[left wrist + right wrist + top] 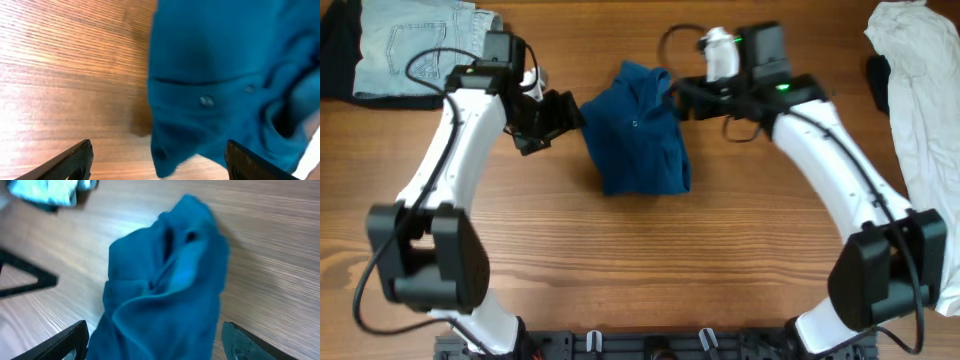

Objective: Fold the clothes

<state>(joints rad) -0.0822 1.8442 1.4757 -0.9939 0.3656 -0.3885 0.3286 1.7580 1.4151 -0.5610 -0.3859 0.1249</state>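
Note:
The clothes, a deep-blue top (640, 130), lie bunched in a rumpled heap at the middle of the wooden table. My left gripper (570, 112) is at the heap's left edge. In the left wrist view its jaws stand wide apart, open, with a corner of the blue top (215, 85) lying on the table below the fingertips (82, 156); a small button shows on the cloth. My right gripper (673, 93) is at the heap's upper right corner. Its jaws are also open, and the blue top (165, 295) lies well below them.
A pale blue denim piece (410, 45) lies at the back left on something dark. A white garment (920, 110) drapes down the right side of the table. The table's front half shows bare wood (650, 270).

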